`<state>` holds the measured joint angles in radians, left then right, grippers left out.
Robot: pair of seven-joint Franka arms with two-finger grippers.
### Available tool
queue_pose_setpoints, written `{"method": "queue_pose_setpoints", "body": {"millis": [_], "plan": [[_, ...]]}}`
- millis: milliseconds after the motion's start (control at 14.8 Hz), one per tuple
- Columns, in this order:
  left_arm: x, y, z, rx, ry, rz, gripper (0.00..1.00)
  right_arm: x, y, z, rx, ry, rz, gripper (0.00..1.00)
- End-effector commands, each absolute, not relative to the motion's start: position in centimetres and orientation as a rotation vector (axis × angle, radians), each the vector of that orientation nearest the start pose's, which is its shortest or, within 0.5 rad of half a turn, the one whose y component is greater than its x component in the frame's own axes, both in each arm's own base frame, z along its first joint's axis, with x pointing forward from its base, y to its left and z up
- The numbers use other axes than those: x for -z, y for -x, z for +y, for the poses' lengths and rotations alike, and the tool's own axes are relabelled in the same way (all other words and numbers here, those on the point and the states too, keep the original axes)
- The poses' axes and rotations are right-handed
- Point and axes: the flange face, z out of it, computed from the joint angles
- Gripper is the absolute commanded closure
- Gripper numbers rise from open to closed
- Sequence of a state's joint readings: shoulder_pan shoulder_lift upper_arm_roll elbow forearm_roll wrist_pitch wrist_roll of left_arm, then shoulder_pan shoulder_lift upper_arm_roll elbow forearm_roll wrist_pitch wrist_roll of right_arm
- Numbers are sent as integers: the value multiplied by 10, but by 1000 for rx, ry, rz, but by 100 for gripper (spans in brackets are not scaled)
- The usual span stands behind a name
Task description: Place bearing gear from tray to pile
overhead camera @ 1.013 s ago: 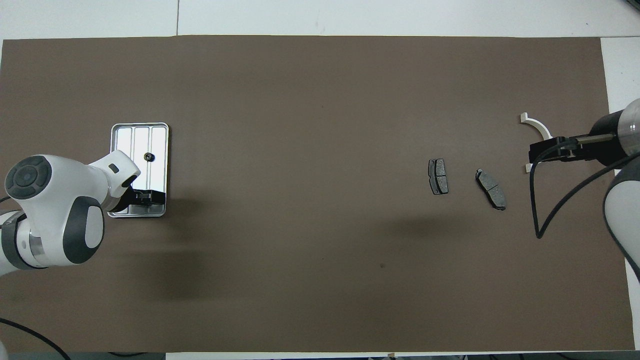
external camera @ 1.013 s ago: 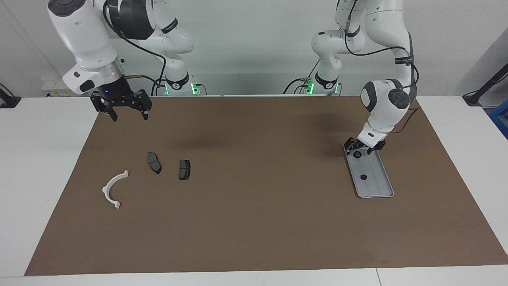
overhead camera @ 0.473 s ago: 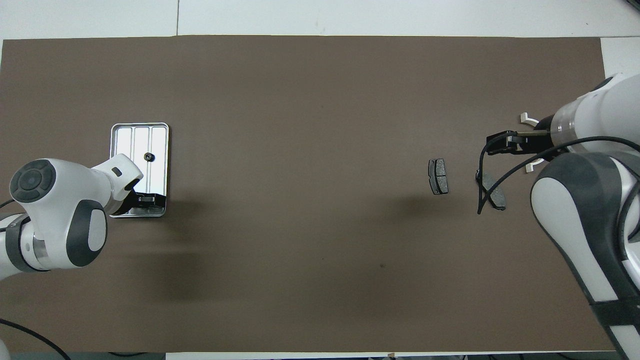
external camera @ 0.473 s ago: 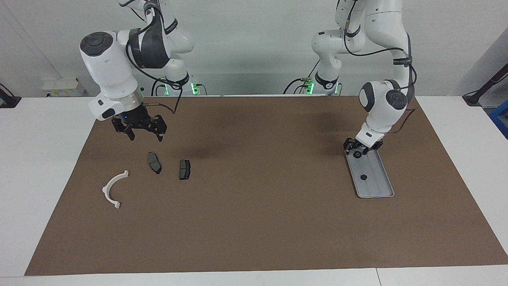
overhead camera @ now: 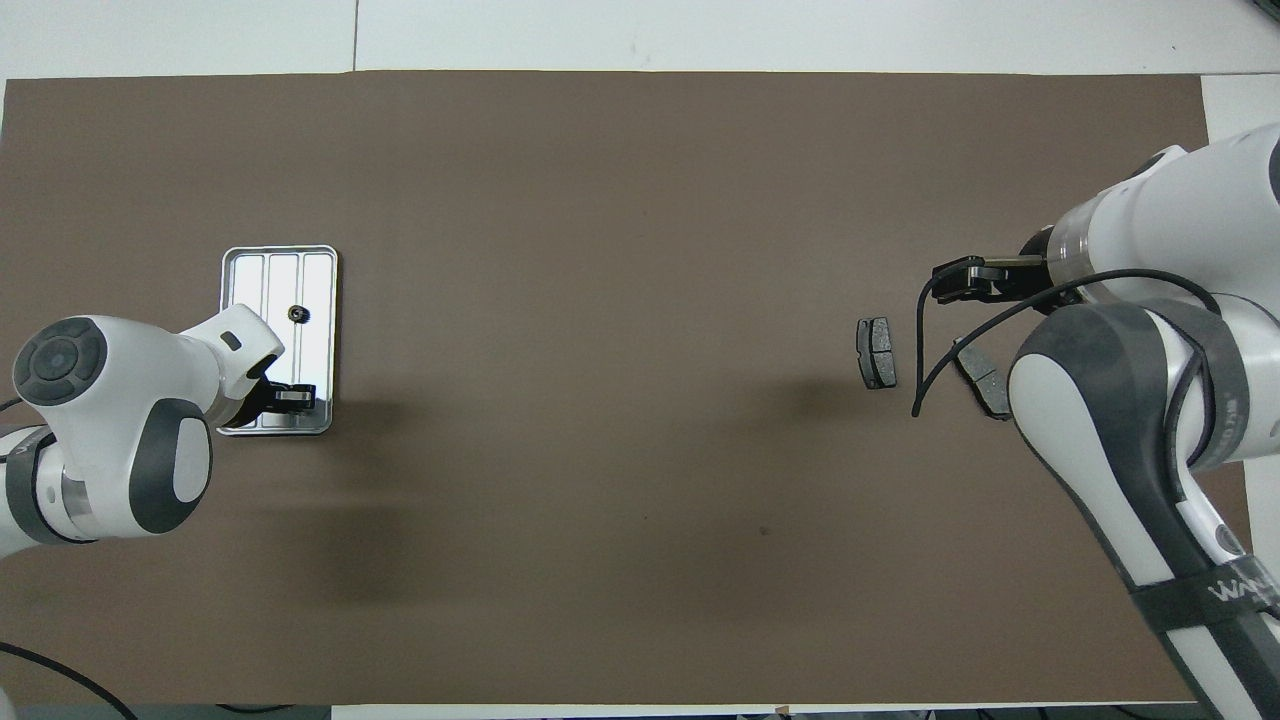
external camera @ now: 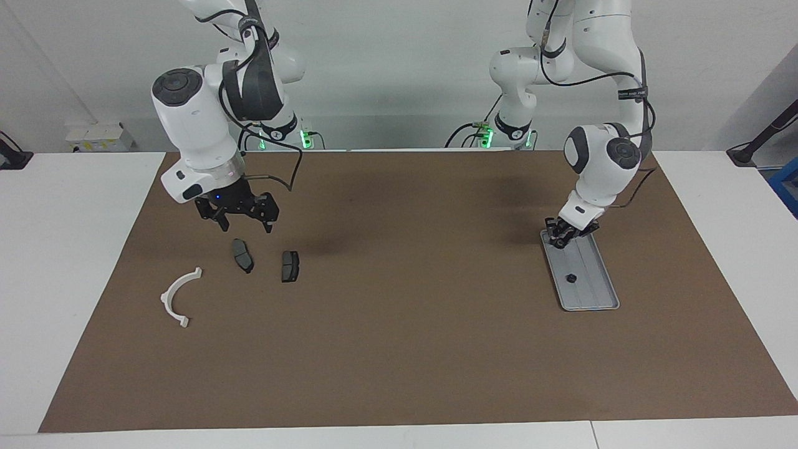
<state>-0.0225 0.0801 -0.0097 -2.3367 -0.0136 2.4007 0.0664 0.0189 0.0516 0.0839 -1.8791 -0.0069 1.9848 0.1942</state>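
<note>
The silver tray [external camera: 595, 284] lies at the left arm's end of the mat; it also shows in the overhead view [overhead camera: 265, 285]. One small black bearing gear [external camera: 570, 277] rests in its middle, also visible from overhead [overhead camera: 297, 315]. My left gripper [external camera: 563, 237] is low in the tray's end nearer the robots, fingers drawn together on a second black gear. The pile lies toward the right arm's end: a white bracket [external camera: 177, 296] and two dark pads [external camera: 242, 255] [external camera: 290, 266]. My right gripper [external camera: 244, 224] hangs open high above the pads.
The brown mat [external camera: 405, 324] covers the table. In the overhead view the right arm [overhead camera: 1110, 400] hides the white bracket and part of one pad [overhead camera: 978, 372]; the other pad [overhead camera: 876, 352] shows whole.
The right arm has swung in from the table's edge and come down over the pads. The left gripper's fingers have closed in around the gear at the tray's end.
</note>
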Motion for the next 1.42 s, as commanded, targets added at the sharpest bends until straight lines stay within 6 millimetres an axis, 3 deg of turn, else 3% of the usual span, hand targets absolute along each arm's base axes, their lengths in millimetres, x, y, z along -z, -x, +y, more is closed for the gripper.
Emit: {"method": "queue_pose_setpoints", "body": {"millis": [0,203,270,338,473,608,743,810,1013,1351], "plan": [[-322,-538,-17,-31,3152,130,100,-479,-580,57,99,3139,162,0],[-394,-584,-24,-61,3162,89,100,-479,-580,57,99,3139,162,0],[-416,-599,-38,-61,3172,17,100,-479,-580,57,99,3139,162,0],[-427,-612,-74,-48,3173,-38,100,-480,-580,57,101,3139,162,0],[-438,-612,-144,1,3179,-105,100,-480,-580,57,104,3139,162,0],[-440,-604,-211,42,3193,-82,100,-479,-581,57,101,3139,162,0],[-425,-598,-263,33,3197,-55,100,-479,-581,56,101,3139,164,0],[-414,-597,-280,34,3196,-58,99,-479,-580,56,99,3139,162,0],[-382,-588,-319,64,3197,-83,99,-479,-581,55,99,3140,159,0],[-350,-581,-347,83,3202,-134,99,-479,-581,55,99,3140,159,0]]}}
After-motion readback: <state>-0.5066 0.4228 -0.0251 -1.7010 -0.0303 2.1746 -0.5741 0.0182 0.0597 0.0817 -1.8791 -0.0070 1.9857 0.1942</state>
